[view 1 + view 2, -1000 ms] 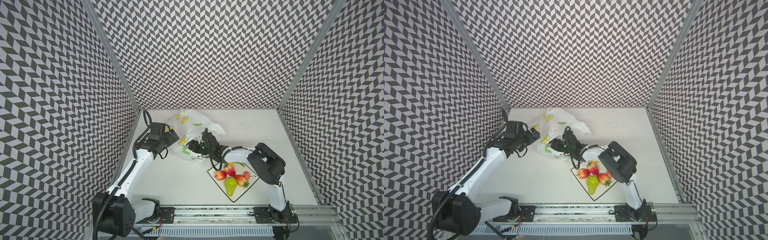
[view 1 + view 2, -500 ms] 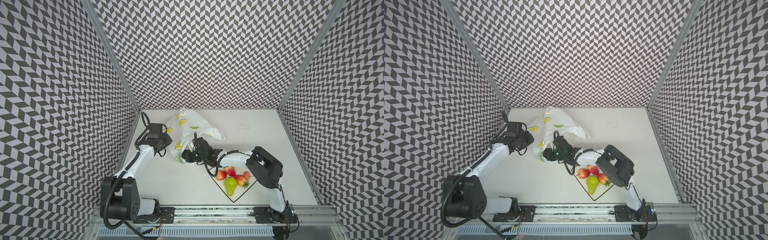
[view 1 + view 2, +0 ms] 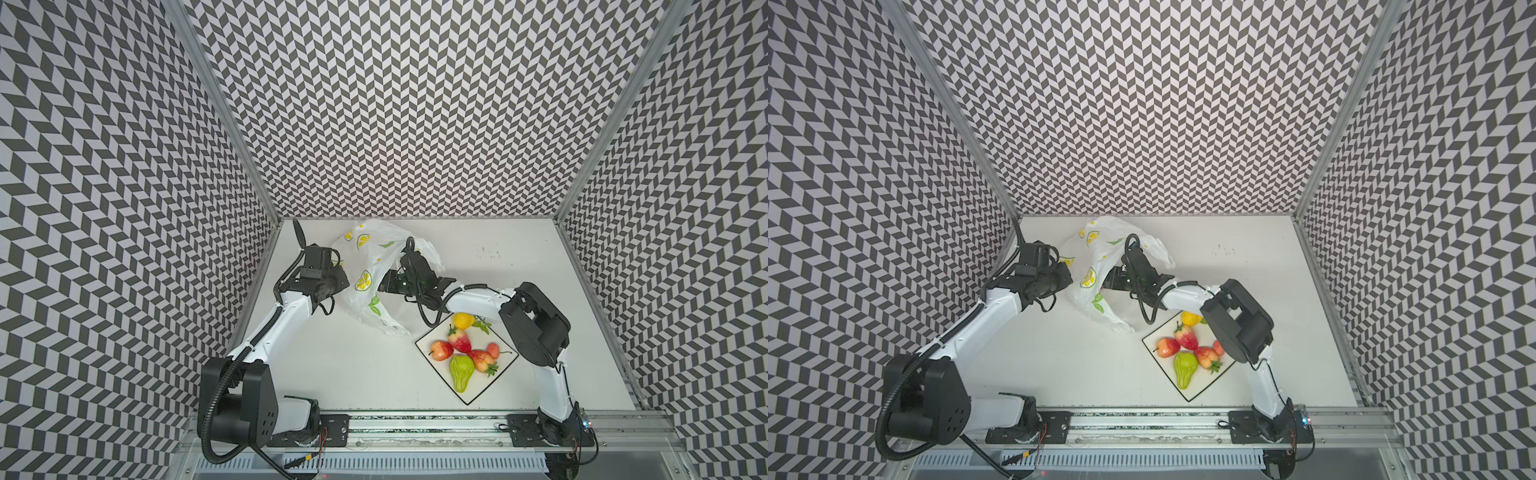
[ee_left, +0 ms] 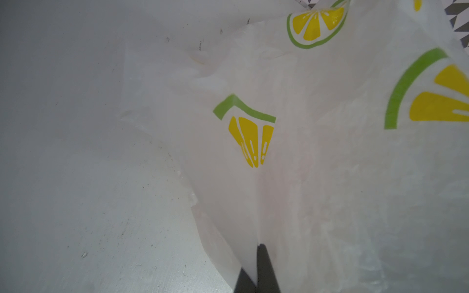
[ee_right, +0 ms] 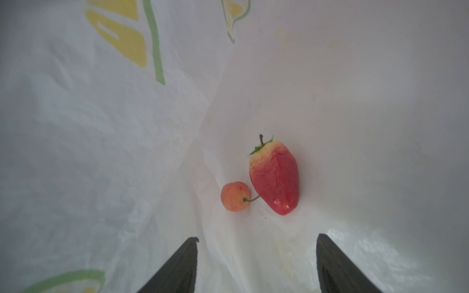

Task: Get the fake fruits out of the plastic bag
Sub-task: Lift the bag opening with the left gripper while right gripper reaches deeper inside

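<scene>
Thin white lemon-print plastic bag [image 4: 330,190]: translucent, crinkled, faint sheen; red toy strawberry [image 5: 275,177]: smooth, glossy highlight at tip; small orange-red toy cherry [image 5: 234,196]: smooth, duller; pale grey worktop [image 4: 76,165]: matt, scuffed, speckled.

Holds left gripper [image 4: 253,258] pinched shut, right gripper [image 5: 257,237] with jaws wide apart, both arms stretched forward, wrists turned inward

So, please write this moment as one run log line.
left fingers: shut on plastic bag; right fingers: open, in bag; strawberry, cherry: in bag
</scene>
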You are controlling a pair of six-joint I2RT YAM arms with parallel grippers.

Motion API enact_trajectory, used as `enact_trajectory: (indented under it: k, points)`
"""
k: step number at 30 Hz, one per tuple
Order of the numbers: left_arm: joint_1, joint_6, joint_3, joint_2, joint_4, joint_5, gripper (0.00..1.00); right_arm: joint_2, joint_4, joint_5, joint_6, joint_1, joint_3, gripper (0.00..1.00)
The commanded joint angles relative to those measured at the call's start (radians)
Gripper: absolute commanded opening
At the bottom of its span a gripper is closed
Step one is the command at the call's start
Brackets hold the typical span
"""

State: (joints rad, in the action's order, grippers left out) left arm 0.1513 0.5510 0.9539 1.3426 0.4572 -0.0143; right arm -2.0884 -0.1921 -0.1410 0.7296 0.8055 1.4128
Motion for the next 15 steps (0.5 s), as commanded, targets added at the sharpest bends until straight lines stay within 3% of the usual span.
enact_trajectory:
  k: [1,6,15]
  points:
    - [0.005,-0.034,0.019,0.003,-0.010,-0.024,0.00,-0.063,-0.079,0.065,-0.097,0.013,0.052,0.73]
    - [0.023,-0.053,0.041,0.006,-0.013,-0.022,0.00,-0.144,-0.124,0.102,-0.194,0.026,0.113,0.75]
    - [0.177,-0.217,0.210,-0.084,0.029,-0.166,0.00,-0.072,-0.181,0.115,-0.146,0.020,-0.007,0.76]
